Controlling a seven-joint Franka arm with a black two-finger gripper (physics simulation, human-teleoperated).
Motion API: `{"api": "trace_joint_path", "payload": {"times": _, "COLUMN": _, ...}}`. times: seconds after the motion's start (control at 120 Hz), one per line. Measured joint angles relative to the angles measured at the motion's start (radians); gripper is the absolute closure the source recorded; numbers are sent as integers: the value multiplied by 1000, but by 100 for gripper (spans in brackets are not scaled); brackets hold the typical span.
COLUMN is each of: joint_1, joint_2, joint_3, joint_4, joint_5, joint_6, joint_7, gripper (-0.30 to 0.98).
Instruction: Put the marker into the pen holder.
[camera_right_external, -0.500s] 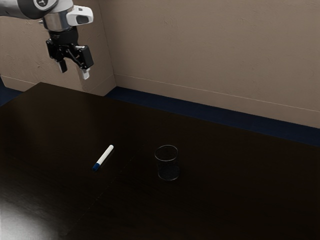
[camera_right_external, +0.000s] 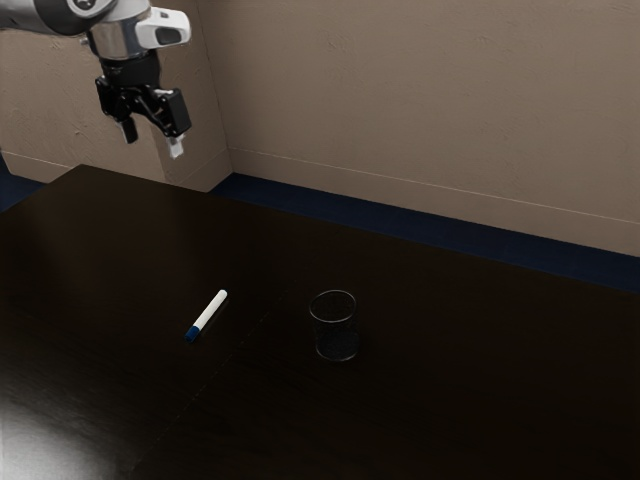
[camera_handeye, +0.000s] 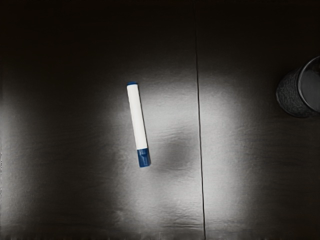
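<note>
Exterior view, left to right. Dark, glossy, faintly grained table (camera_right_external: 480, 400) runs across the whole width, pale glare at its near left corner. Above its far left part, the grey-and-white jointed robot arm (camera_right_external: 118, 38), reaching in from the upper left. On its end, the black two-finger gripper (camera_right_external: 153, 139), pointing down, well above the tabletop. Tool state: wide, fingers spread, open air between the tips.

Next, the slim white cylindrical marker with a blue cap (camera_right_external: 207, 315). Lies flat on the table, capped end toward the exterior view's lower left. Wrist view adds a small blue tip at the other end.

Then a thin straight seam (camera_handeye: 201, 130) in the tabletop, running between marker and holder.

Right of it, the round, dark, open-topped pen holder (camera_right_external: 337, 345), upright on the table, apart from the marker. Looks see-through in the exterior view; dark, rough-textured side in the wrist view, partly cut off by the edge.

Behind, toward the right: plain beige wall (camera_right_external: 420, 110), dark blue floor (camera_right_external: 400, 223) along its foot.
</note>
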Motion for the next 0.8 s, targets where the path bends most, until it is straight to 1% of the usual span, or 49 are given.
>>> {"api": "trace_joint_path", "payload": {"times": 0.067, "joint_1": -2, "joint_2": -12, "joint_3": -2, "joint_4": -42, "joint_5": 5, "joint_6": -1, "joint_7": -18, "gripper": 0}}
{"api": "trace_joint_path", "payload": {"times": 0.133, "joint_1": -17, "joint_2": -17, "joint_3": 13, "joint_4": -178, "joint_5": 12, "joint_6": 46, "joint_7": -34, "gripper": 0}}
{"api": "trace_joint_path", "payload": {"times": 0.2, "joint_1": -46, "joint_2": -11, "joint_3": 64, "joint_4": -332, "joint_5": 15, "joint_6": 134, "joint_7": -48, "gripper": 0}}
{"api": "trace_joint_path", "payload": {"times": 0.25, "joint_1": -45, "joint_2": 17, "joint_3": 98, "joint_4": -404, "joint_5": 13, "joint_6": 203, "joint_7": -56, "gripper": 0}}
{"api": "trace_joint_path", "payload": {"times": 0.317, "joint_1": -5, "joint_2": 90, "joint_3": 114, "joint_4": -433, "joint_5": -6, "joint_6": 285, "joint_7": -58, "gripper": 0}}
{"api": "trace_joint_path", "payload": {"times": 0.4, "joint_1": 85, "joint_2": 164, "joint_3": 120, "joint_4": -431, "joint_5": -21, "joint_6": 362, "joint_7": -57, "gripper": 0}}
{"api": "trace_joint_path", "payload": {"times": 0.45, "joint_1": 123, "joint_2": 219, "joint_3": 118, "joint_4": -393, "joint_5": -27, "joint_6": 395, "joint_7": -56, "gripper": 0}}
{"api": "trace_joint_path", "payload": {"times": 0.583, "joint_1": 123, "joint_2": 370, "joint_3": 103, "joint_4": -244, "joint_5": -36, "joint_6": 452, "joint_7": -37, "gripper": 0}}
{"api": "trace_joint_path", "payload": {"times": 0.733, "joint_1": 129, "joint_2": 444, "joint_3": 75, "joint_4": -174, "joint_5": -48, "joint_6": 471, "joint_7": -22, "gripper": 0}}
{"api": "trace_joint_path", "payload": {"times": 0.8, "joint_1": 139, "joint_2": 504, "joint_3": 71, "joint_4": -113, "joint_5": -51, "joint_6": 478, "joint_7": -19, "gripper": 0}}
